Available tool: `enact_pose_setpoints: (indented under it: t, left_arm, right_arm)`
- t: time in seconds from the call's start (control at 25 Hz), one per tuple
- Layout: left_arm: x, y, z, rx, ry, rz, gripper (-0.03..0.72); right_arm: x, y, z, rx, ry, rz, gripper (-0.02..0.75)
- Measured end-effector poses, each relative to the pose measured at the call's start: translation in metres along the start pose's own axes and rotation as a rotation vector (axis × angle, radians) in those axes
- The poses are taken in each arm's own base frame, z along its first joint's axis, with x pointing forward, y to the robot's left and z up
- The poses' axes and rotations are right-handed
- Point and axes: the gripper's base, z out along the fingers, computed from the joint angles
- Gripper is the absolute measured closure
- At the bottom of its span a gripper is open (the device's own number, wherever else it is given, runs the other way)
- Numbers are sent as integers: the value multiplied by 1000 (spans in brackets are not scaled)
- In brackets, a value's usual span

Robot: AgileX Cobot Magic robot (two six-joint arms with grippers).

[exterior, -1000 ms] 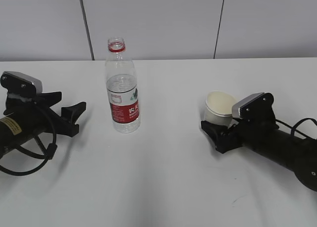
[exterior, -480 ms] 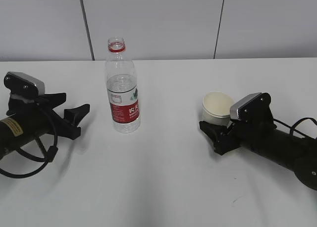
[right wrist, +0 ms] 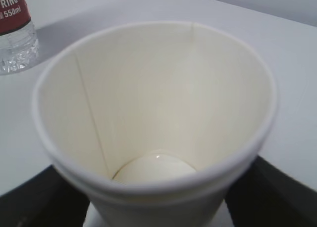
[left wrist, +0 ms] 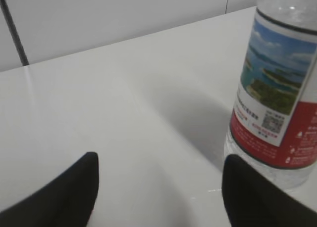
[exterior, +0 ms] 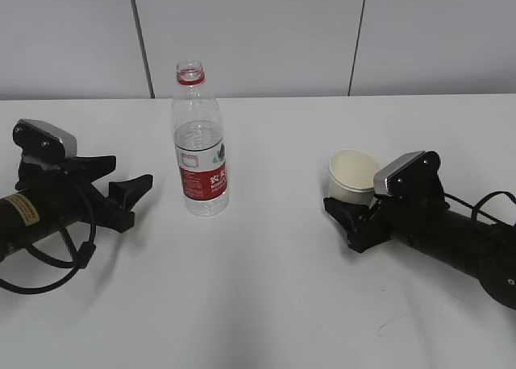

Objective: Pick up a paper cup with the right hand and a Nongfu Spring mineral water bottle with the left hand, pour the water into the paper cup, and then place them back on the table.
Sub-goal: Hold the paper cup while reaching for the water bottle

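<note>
Table (exterior: 266, 304): white, bare around bottle (exterior: 199, 139).
Left hand (exterior: 129, 193): low, left of bottle, fingers apart.
Right hand (exterior: 348, 216): low, right of bottle, fingers flanking paper cup (exterior: 355, 176); grip unclear.

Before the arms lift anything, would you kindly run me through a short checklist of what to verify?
1. Paper cup sits between the right tool's fingers: ok.
2. Right tool firmly closed on the cup: cannot tell.
3. Cup upright and empty inside: ok.
4. Bottle upright on the table, cap off: ok.
5. Left tool around the bottle: not ok, it is open and short of the bottle.
6. Water visible in the bottle: ok.
</note>
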Motion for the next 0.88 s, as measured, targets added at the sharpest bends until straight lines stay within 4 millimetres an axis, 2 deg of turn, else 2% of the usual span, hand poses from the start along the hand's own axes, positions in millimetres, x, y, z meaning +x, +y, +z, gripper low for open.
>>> enact_pose_setpoints:
  t: [0.2,0.56,0.88]
  left_arm:
    - [1,-7,-1,92,5,36,197]
    - [0,-16,0,195,12,21,102]
    - [-10,-19,10,258,-17,27,94]
  right_arm:
    - [0,0,0,0,0,14,181]
    - [0,0,0,0,0,21,181]
    - [0,0,0,0,-2,21,181]
